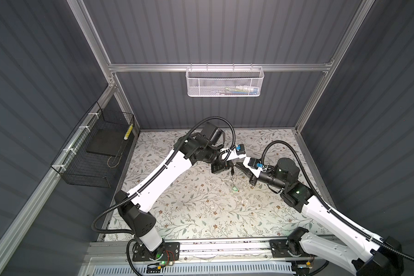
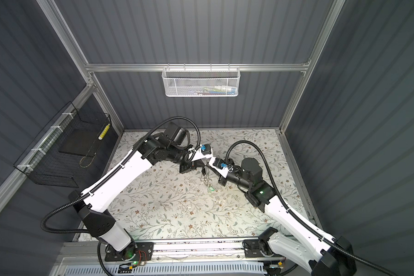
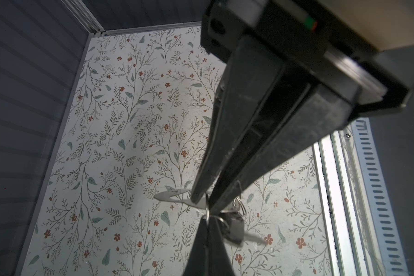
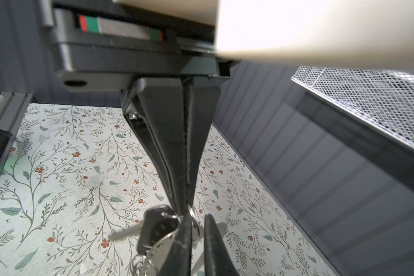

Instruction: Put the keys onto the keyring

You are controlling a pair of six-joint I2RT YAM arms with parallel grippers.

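Nearest is the aluminium rail point(image 1: 225, 247) along the near edge of the table point(image 1: 189, 215), carrying both arm bases. Farther in, above the table's middle, the two grippers meet tip to tip. In its wrist view the left gripper point(image 3: 207, 206) has its jaws pressed together on a flat silver piece point(image 3: 172, 197); what that piece is I cannot tell. The right gripper point(image 4: 185, 211) is still closing on a thin metal ring point(image 4: 196, 223). The key with the black fob point(image 4: 158, 224) hangs beside both tips, clear of the table. In both top views the green tag point(image 1: 234, 189) point(image 2: 210, 190) shows just nearer than that bundle; whether it hangs or lies on the table is unclear.
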